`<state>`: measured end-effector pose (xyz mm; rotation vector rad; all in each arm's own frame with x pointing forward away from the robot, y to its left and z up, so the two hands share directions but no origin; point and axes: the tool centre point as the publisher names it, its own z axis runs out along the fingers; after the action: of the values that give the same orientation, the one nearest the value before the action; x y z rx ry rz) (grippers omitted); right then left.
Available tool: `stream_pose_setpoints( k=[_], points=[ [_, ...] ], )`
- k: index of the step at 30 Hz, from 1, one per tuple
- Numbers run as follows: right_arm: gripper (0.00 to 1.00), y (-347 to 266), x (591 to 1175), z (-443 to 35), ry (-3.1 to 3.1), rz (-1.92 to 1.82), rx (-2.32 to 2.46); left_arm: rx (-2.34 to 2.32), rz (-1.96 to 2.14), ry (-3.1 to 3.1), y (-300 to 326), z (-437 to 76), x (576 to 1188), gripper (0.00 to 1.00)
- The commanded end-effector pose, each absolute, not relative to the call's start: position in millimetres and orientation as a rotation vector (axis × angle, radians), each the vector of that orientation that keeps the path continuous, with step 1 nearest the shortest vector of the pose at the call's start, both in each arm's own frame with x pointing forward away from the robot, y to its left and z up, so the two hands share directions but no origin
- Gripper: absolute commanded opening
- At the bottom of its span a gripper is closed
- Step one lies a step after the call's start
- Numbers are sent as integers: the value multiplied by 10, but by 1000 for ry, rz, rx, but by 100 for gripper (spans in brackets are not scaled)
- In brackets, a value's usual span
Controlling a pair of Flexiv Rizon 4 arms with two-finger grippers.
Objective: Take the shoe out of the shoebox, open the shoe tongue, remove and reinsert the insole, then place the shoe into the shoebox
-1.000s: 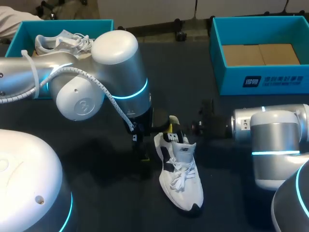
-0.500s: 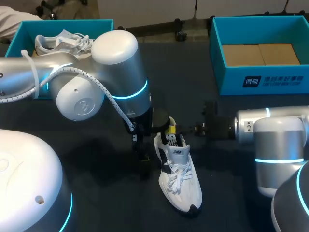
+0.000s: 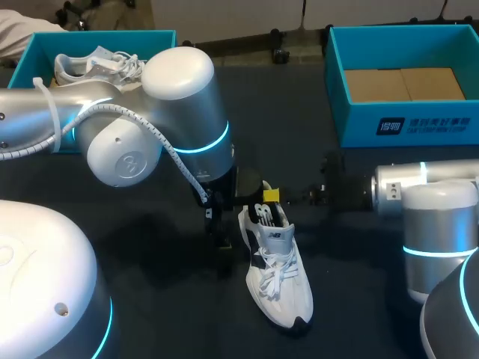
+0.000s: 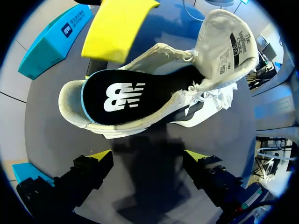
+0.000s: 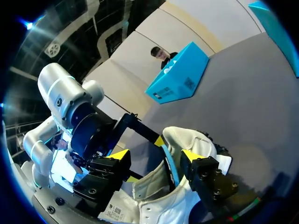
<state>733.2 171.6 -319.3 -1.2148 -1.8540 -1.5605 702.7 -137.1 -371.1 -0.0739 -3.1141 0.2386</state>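
Note:
A white shoe lies on the dark table near the middle, toe toward the front edge. Seen in the left wrist view, the shoe has its tongue folded back, and the black insole lies flat inside. My left gripper stands open just left of the shoe, its fingers wide apart with only table between them. My right gripper is at the heel, open, one yellow finger outside the heel. In the right wrist view the heel rim passes between its fingertips.
A teal box at the back left holds another white shoe. A second teal box at the back right shows a bare cardboard bottom. My left arm's big elbow hangs over the table's left middle.
My right arm has drawn back to the right a little, its gripper still at the shoe's heel. The shoe has shifted slightly left and settled. The left arm has stayed where it was.

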Motion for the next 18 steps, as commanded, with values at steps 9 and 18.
stream_pose_setpoints(
  k=[9,18],
  points=[
    [71,1422,7188,-2977,-1888,-1554,-1261,-90,250,-3115,-1343,-3650,7018,100],
    [70,1270,7201,-2966,-1936,-1509,-1306,-152,312,-3037,-1177,-3387,7094,100]
  ],
)
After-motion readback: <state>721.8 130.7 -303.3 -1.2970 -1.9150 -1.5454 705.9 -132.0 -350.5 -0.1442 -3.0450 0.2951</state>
